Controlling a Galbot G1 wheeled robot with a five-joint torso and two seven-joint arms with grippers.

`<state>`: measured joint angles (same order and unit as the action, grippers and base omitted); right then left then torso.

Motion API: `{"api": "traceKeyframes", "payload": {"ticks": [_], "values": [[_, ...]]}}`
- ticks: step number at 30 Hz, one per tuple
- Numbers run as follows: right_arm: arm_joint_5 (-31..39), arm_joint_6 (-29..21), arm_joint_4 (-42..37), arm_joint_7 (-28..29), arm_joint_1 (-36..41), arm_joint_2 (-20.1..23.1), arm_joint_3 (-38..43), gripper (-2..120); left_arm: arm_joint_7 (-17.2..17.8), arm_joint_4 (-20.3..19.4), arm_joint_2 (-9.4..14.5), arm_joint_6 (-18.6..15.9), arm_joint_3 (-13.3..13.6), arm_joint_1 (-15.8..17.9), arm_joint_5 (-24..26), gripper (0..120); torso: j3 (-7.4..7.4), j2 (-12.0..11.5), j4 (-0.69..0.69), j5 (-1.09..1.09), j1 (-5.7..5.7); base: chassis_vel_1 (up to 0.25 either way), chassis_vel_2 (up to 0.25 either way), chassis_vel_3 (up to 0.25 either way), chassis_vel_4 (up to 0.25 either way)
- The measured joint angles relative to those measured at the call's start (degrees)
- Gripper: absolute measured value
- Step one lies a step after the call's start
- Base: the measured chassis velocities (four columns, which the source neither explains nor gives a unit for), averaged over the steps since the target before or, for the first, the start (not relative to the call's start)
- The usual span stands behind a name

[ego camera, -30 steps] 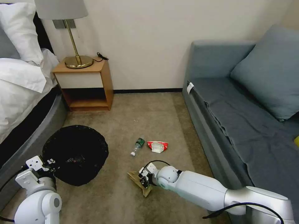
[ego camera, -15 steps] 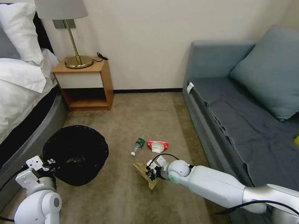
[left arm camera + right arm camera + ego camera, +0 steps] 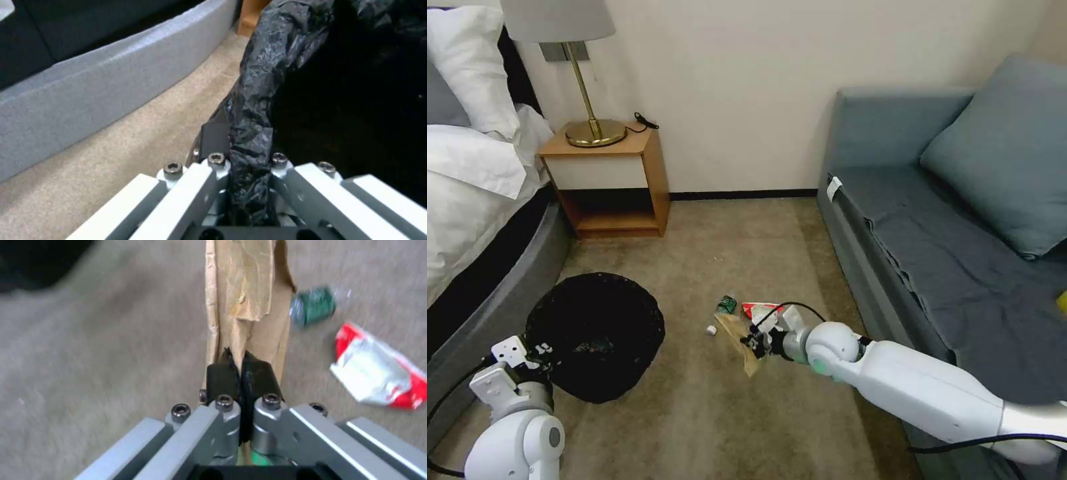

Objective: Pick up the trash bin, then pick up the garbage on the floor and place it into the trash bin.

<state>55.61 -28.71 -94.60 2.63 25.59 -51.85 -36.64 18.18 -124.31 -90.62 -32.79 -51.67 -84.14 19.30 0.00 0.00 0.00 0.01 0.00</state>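
The tan paper piece (image 3: 742, 338) hangs clear of the carpet (image 3: 694, 413), pinched at one edge by the right gripper (image 3: 755, 343), whose jaws are clenched on it. Just beyond it on the floor lie the small bottle with a green label (image 3: 725, 306) and the red-and-white packet (image 3: 378, 373). To the left sits the trash bin (image 3: 597, 333), its black bag liner (image 3: 262, 100) clamped at the rim between the jaws of the left gripper (image 3: 247, 170), close beside the bed (image 3: 487, 267).

Round black-bagged trash bin (image 3: 597, 333), lower left. Tan paper wrapper (image 3: 743, 339) lifted, centre; green-labelled clear bottle (image 3: 724, 307) and red-white packet (image 3: 758, 309) just above.
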Motion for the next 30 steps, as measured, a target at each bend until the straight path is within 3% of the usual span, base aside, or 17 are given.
{"api": "traceKeyframes", "payload": {"ticks": [12, 19, 30], "values": [[5.57, 0.86, -7.9, 2.2, -2.15, -0.21, 7.26, 0, 0.15, -0.48, -0.19, 0.28, 1.82, -1.5, -0.73, 2, 0.0, 0.0, 0.0, -0.01, 0.0, 0.0, 0.0, 0.0, 0.0], [9.85, 0.55, -11.31, 5.19, -5.39, -2.04, 6.13, 0, 0.19, -0.49, -0.56, 0.45, 2.76, -1.66, -1.66, 2, 0.0, 0.0, 0.0, -0.02, 0.0, 0.0, 0.0, 0.0, 0.0], [12.8, 0.5, -11.3, 11.35, -9.95, -12.86, -1.56, 0, 0.26, -0.99, -1.48, 0.33, 4.48, -1.41, -3.85, 2, 0.0, 0.0, 0.01, -0.02, 0.0, 0.0, 0.0, 0.0, 0.0]]}}
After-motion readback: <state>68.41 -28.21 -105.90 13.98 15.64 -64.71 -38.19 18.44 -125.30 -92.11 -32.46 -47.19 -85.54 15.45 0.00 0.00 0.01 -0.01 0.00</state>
